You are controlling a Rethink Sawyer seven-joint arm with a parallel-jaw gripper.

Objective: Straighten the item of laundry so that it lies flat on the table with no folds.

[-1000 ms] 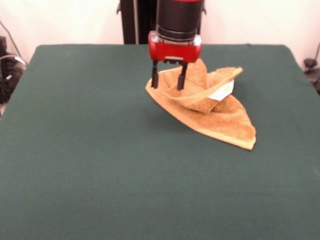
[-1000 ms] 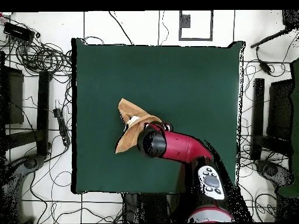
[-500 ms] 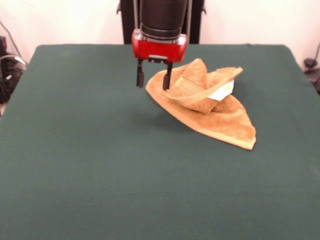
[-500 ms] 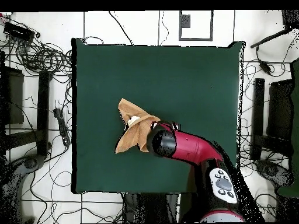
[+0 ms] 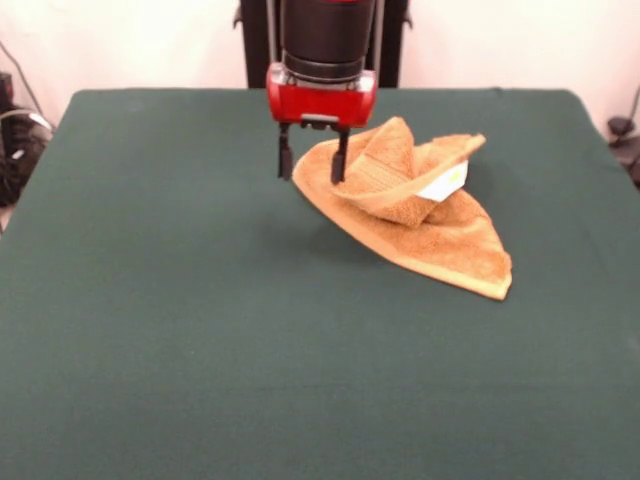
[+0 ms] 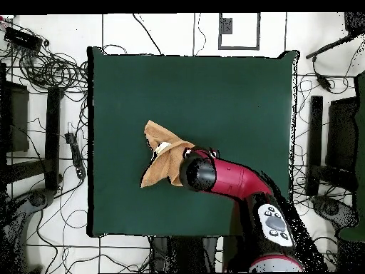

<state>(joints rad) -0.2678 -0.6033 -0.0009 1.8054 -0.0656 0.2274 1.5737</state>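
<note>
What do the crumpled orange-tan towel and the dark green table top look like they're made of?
The orange-tan towel looks like terry cloth: nubby looped pile, soft folds, one flat woven band. The dark green table top seems to be felt or similar fabric: matte, glare-free, faintly fuzzy.

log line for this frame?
gripper: open, over towel's edge | towel: crumpled, folded, label showing | table: towel not flat

Towel (image 5: 420, 215) lying crumpled and folded on table (image 5: 200, 330), right of centre, white tag (image 5: 444, 183) showing. Gripper (image 5: 313, 160) hanging open at its left corner, one finger (image 5: 340, 160) overlapping the cloth, the other (image 5: 285, 158) over bare table.
</note>
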